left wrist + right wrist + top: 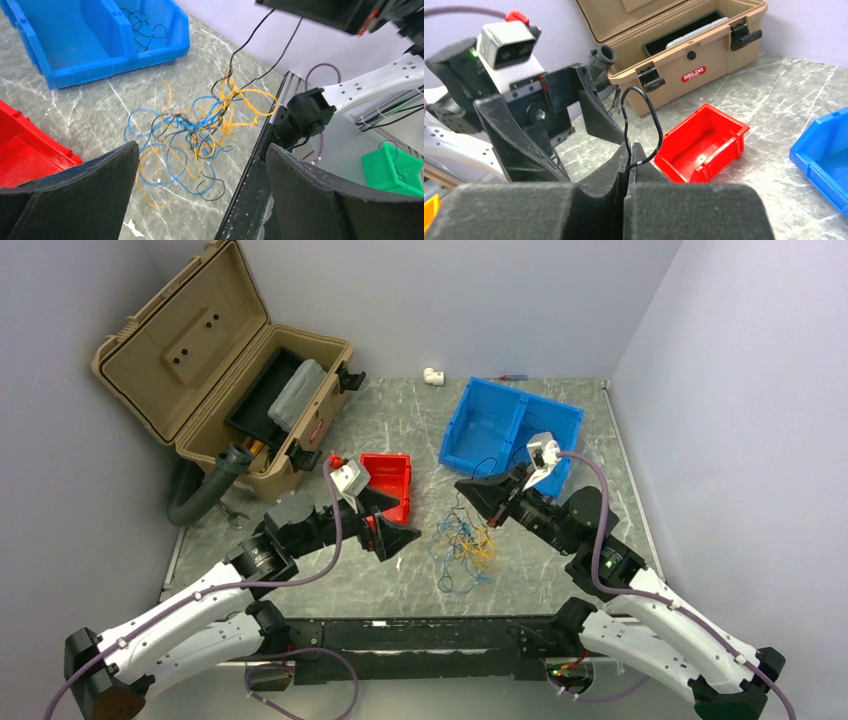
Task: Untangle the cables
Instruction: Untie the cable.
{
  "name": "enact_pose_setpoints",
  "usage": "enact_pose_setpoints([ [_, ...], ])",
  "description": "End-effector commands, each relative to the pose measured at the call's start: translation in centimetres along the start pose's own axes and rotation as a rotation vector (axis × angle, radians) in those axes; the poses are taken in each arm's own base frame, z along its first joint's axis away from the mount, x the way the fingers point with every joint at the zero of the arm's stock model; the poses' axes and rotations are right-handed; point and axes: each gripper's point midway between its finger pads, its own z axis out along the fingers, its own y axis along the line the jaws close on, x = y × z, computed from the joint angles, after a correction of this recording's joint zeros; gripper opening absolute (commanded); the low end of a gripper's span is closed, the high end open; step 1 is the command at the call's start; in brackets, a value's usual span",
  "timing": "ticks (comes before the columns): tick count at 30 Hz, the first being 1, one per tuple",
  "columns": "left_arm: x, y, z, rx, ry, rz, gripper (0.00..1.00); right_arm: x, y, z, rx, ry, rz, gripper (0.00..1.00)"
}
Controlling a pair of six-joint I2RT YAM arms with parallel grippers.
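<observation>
Clearly, the cables (465, 540) lie as a loose heap of orange, blue and black strands on the tabletop (400, 420), in the top view a little toward 6 o'clock from the centre. The right end effector (629, 156) is clenched on one black cable (646, 120), whose loop stands up out of the pressed pads. In the left wrist view two black strands climb from the heap toward 1 o'clock up to it, so I judge it is held high in order to draw this strand free of the others. The left end effector (202, 147) is at 9 o'clock of the heap, jaws wide apart and holding nothing, aimed at the heap; probably it is placed so to pin or take the rest. A blue bin (460, 445) at 1 o'clock of the heap has a few black strands inside, likely the place for separated ones.
</observation>
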Motion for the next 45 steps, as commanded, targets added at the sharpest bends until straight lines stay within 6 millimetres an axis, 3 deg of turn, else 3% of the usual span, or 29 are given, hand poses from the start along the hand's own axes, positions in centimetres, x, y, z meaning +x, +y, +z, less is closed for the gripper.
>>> enact_pose_setpoints([
  [1,-1.8,0.2,0.4,0.0,-0.09,0.062,1.0,-2.5,0.2,-0.1,0.045,-0.041,0.065,0.0],
  [14,-1.1,-0.2,5.4,0.12,-0.078,0.039,0.96,-3.9,1.3,0.8,0.009,-0.065,0.122,0.0],
  [17,0.1,-0.2,6.8,0.148,-0.048,-0.006,0.93,-4.4,1.4,0.9,0.008,-0.074,0.123,0.0],
  [19,2.0,0.5,8.3,0.147,0.01,-0.066,0.89,-4.8,1.4,1.0,0.012,-0.086,0.123,0.0],
  [23,4.8,-0.5,10.2,0.261,0.058,-0.179,0.78,-5.2,1.0,1.2,0.041,-0.099,0.123,0.0],
  [26,5.8,-0.7,10.9,0.31,0.035,-0.248,0.57,-5.3,0.8,1.3,0.05,-0.096,0.122,0.0],
  [30,7.2,-0.2,11.8,0.318,0.051,-0.289,0.04,-6.0,0.6,0.7,0.072,-0.112,0.111,0.0],
  [31,7.6,0.1,11.9,0.308,0.058,-0.298,0.0,-6.3,0.6,0.5,0.079,-0.115,0.103,0.0],
  [37,10.3,1.9,10.9,0.203,0.126,-0.293,0.0,-9.2,-3.1,-3.0,0.337,-0.172,0.017,0.0],
  [41,12.6,3.3,9.0,0.092,0.2,-0.296,0.0,-12.5,-6.5,-7.7,0.604,-0.261,-0.042,0.0],
  [45,15.1,4.2,6.0,0.006,0.236,-0.326,0.0,-15.6,-8.1,-12.4,0.784,-0.338,-0.115,0.0],
])
